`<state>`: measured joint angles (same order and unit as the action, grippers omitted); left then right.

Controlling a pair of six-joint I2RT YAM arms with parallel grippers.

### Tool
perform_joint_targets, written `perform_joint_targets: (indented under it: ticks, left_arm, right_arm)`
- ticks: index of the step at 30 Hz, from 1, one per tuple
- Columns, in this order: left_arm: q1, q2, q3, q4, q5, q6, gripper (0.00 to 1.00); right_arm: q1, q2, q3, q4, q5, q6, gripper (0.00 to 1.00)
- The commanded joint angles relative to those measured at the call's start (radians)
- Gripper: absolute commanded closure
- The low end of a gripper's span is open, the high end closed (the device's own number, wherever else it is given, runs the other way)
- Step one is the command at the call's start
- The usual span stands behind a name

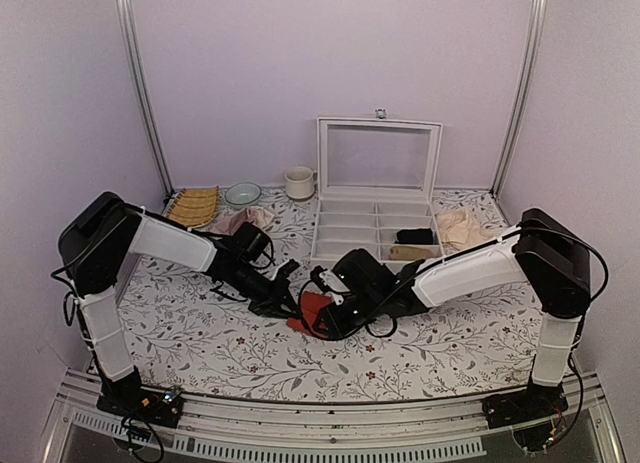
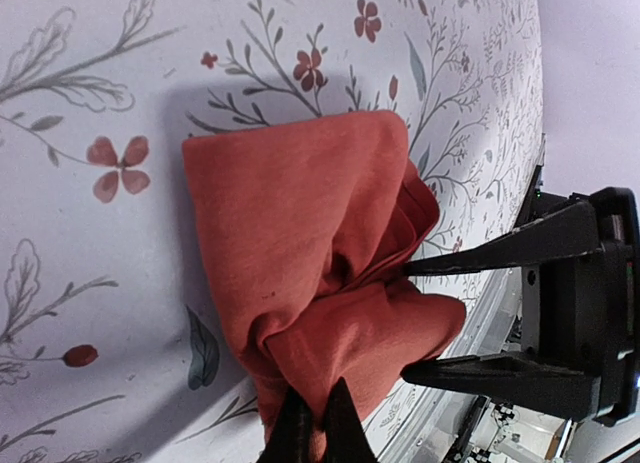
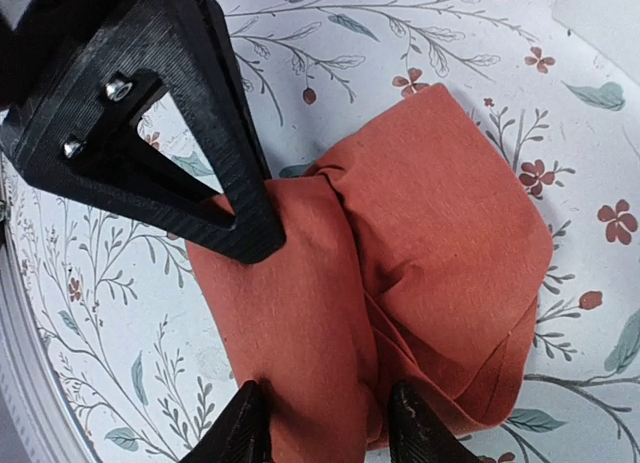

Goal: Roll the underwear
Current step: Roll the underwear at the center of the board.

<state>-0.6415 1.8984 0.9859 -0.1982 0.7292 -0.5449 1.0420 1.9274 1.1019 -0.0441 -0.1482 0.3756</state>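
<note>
— Where is the underwear lying?
— The underwear (image 2: 300,233) is sitting bunched on the floral tabletop (image 1: 200,333), near the front middle, between the two arms and in front of the white compartment box (image 1: 350,228). Only red-orange fabric is showing, folded over on itself in thick creases.
— What is the left gripper doing?
— The left gripper (image 2: 318,428) is pinching a fold at one edge of the bundle, its fingers pressed almost together on the cloth.
— And the right one?
— The right gripper (image 3: 328,423) is reaching in from another side with its fingers spread wide, straddling the fabric. One fingertip is touching the middle crease and the other is sitting beside the lower bulge.
— Anything else nearby?
— A dusty-pink cloth (image 1: 245,220) is lying at the back left, and a pale beige cloth (image 1: 460,228) is lying just right of the box.
</note>
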Motion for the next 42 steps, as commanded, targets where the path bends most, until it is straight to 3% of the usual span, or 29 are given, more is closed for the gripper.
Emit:
perform_joint_targets:
  ticks: [1, 12, 25, 42]
  left_arm:
    - [-0.009, 0.022, 0.016, -0.032, -0.029, 0.021, 1.00]
    - [-0.008, 0.022, 0.013, -0.035, -0.031, 0.023, 1.00]
    - [-0.009, 0.020, 0.010, -0.036, -0.031, 0.023, 1.00]
    - [-0.009, 0.019, 0.009, -0.036, -0.028, 0.022, 1.00]
  right_arm:
    - [0.052, -0.142, -0.026, -0.068, 0.193, -0.103, 0.58]
    - [0.121, -0.193, -0.044, 0.006, 0.286, -0.238, 0.51]
    - [0.173, -0.119, -0.010, 0.029, 0.377, -0.363, 0.50]
    - [0.182, -0.012, 0.008, 0.022, 0.376, -0.406, 0.50]
